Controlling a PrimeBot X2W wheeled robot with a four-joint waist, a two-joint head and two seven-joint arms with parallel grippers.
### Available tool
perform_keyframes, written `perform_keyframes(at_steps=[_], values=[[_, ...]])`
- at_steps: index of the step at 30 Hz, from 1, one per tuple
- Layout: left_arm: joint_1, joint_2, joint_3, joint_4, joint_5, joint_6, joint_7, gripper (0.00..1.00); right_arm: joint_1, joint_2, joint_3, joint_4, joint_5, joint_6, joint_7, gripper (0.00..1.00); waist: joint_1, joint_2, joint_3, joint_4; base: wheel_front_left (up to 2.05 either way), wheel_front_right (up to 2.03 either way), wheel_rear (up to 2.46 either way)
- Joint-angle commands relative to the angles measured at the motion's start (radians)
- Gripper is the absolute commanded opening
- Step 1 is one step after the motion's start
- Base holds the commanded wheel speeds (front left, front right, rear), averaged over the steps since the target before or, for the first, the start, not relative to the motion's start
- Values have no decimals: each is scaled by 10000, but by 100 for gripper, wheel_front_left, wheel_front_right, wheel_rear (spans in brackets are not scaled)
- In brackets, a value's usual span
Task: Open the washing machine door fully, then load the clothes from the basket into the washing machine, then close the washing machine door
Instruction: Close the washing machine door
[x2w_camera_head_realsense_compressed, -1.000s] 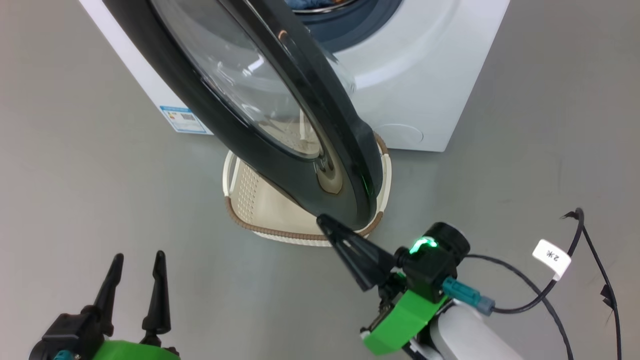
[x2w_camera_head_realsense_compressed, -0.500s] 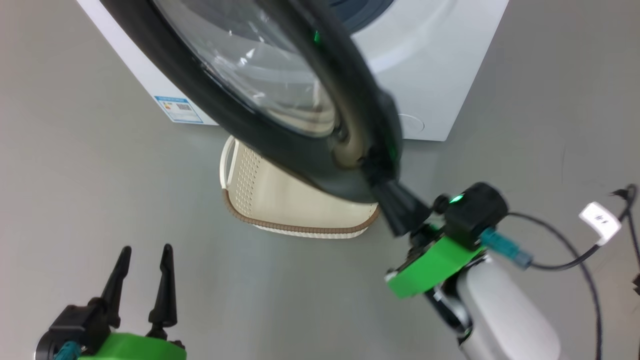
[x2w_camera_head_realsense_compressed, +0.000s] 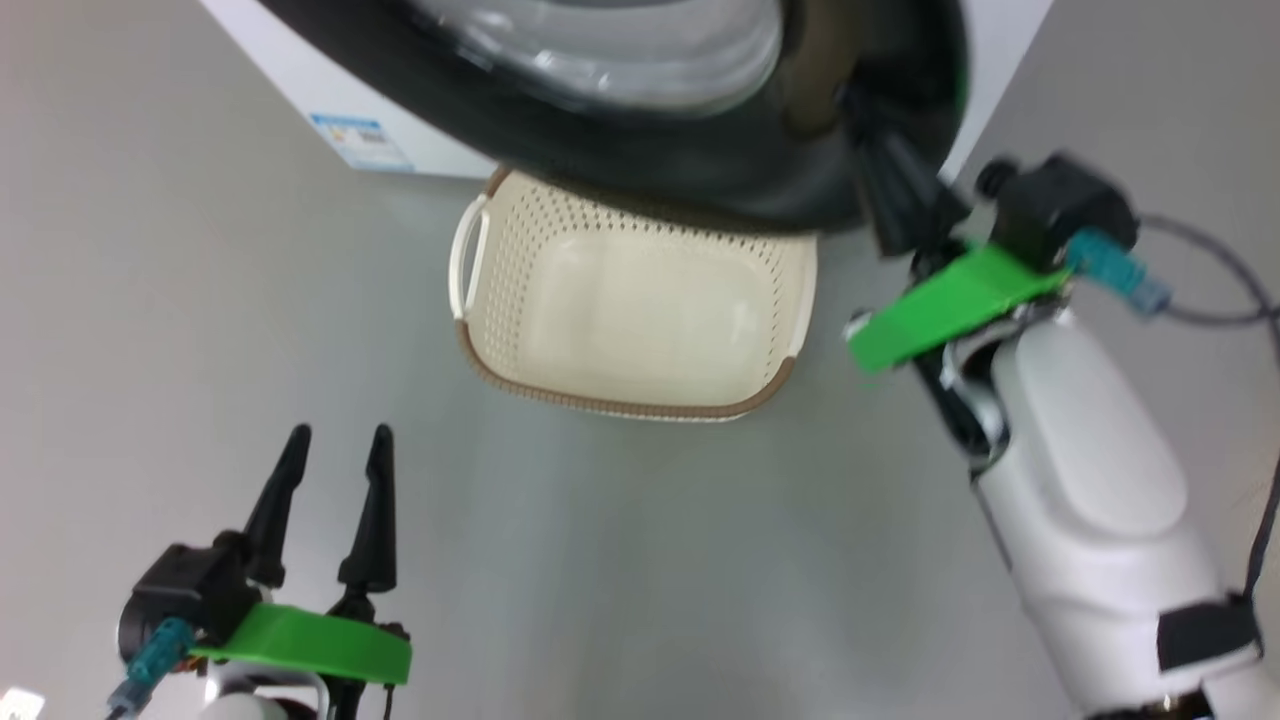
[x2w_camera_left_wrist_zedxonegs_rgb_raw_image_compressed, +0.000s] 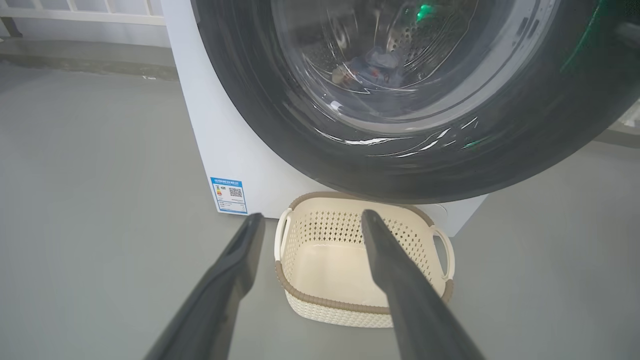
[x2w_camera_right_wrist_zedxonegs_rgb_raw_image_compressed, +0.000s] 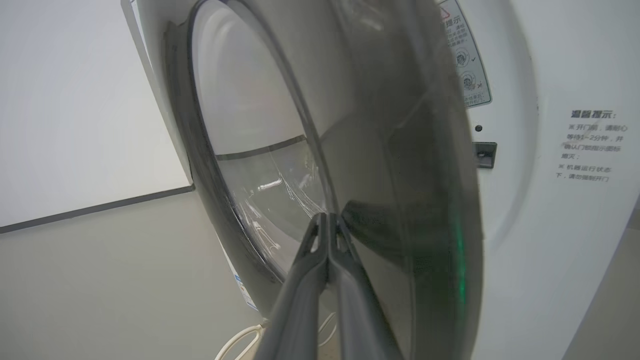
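The right gripper (x2w_camera_right_wrist_zedxonegs_rgb_raw_image_compressed: 327, 220), fingers pressed together and pinching nothing, has its tips against the dark outer face of the washing machine door (x2w_camera_right_wrist_zedxonegs_rgb_raw_image_compressed: 415, 165), just short of the door's free edge. The door looks rigid, glossy and probably slippery. Its glass bowl seems the fragile part, so the black rim near that edge, far from the hinge, is the place to push. Beyond the edge, the right wrist view shows the latch slot (x2w_camera_right_wrist_zedxonegs_rgb_raw_image_compressed: 484, 154) on the washing machine (x2w_camera_right_wrist_zedxonegs_rgb_raw_image_compressed: 550, 225), the door not yet against it. The left gripper (x2w_camera_head_realsense_compressed: 340, 445) is spread and holds nothing. Ahead of it, the left wrist view shows the basket (x2w_camera_left_wrist_zedxonegs_rgb_raw_image_compressed: 325, 300) empty and the clothes (x2w_camera_left_wrist_zedxonegs_rgb_raw_image_compressed: 372, 62) behind the glass, in the drum.
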Motion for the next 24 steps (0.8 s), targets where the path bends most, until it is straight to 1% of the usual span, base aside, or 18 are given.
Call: perform_keyframes(at_steps=[1, 6, 13, 18, 24], values=[[-224, 170, 287, -164, -87, -40, -63, 100, -263, 182, 18, -122, -143, 4, -47, 0, 0, -1, 374, 266, 0, 0, 0], [-525, 170, 87, -105, -244, -59, -63, 100, -1430, 115, -608, 665, -483, 4, -47, 0, 0, -1, 883, 540, 0, 0, 0], [-1035, 170, -275, -30, -511, -80, -63, 100, -2775, -149, -1244, 1643, -819, 4, -47, 0, 0, -1, 1410, 849, 0, 0, 0], [-1334, 170, -386, 0, -615, -88, -63, 100, -3397, -261, -1484, 2214, -1000, 4, -47, 0, 0, -1, 1674, 940, 0, 0, 0], [-1542, 170, -629, 12, -725, -95, -63, 100, -3773, -449, -1788, 2711, -1172, 4, -47, 0, 0, -1, 1750, 1127, 0, 0, 0]])
